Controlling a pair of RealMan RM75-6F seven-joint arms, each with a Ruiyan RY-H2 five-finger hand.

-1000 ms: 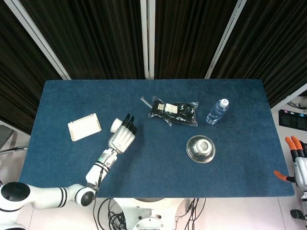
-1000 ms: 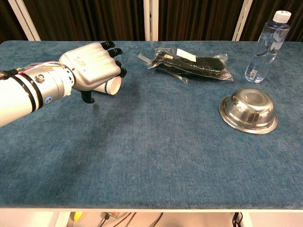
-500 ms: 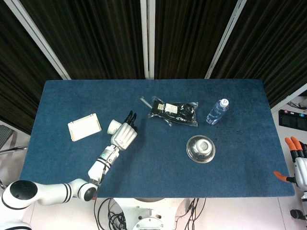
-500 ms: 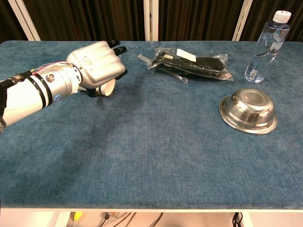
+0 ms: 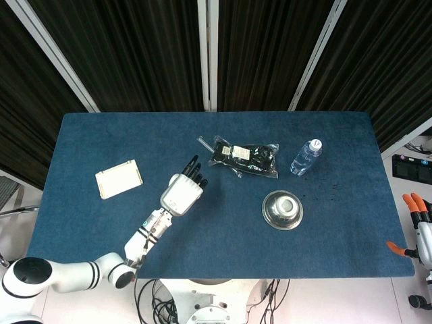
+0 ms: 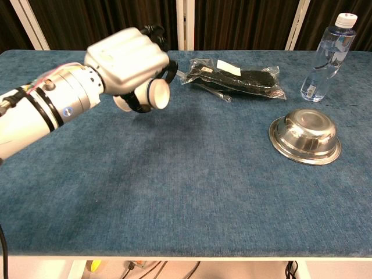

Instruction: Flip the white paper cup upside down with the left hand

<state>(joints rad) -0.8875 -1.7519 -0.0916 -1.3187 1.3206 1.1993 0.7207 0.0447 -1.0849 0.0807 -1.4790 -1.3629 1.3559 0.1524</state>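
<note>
My left hand [image 6: 129,58] grips the white paper cup [image 6: 152,95] from above and holds it lifted off the blue table [image 6: 192,174]. The cup lies on its side in the grasp, its mouth turned toward the right and the camera. In the head view the left hand [image 5: 184,191] covers most of the cup, left of the table's middle. My right hand [image 5: 420,233] hangs beyond the table's right edge with its orange-tipped fingers spread and nothing in them.
A black packet in clear plastic [image 6: 235,77] lies at the back centre. A water bottle [image 6: 328,55] stands at the back right, a steel bowl [image 6: 305,135] upside down in front of it. A white flat box [image 5: 119,179] lies at the left.
The left hand has closed around the cup, raised it off the table and carried it to the right. The right hand has stayed where it was.
</note>
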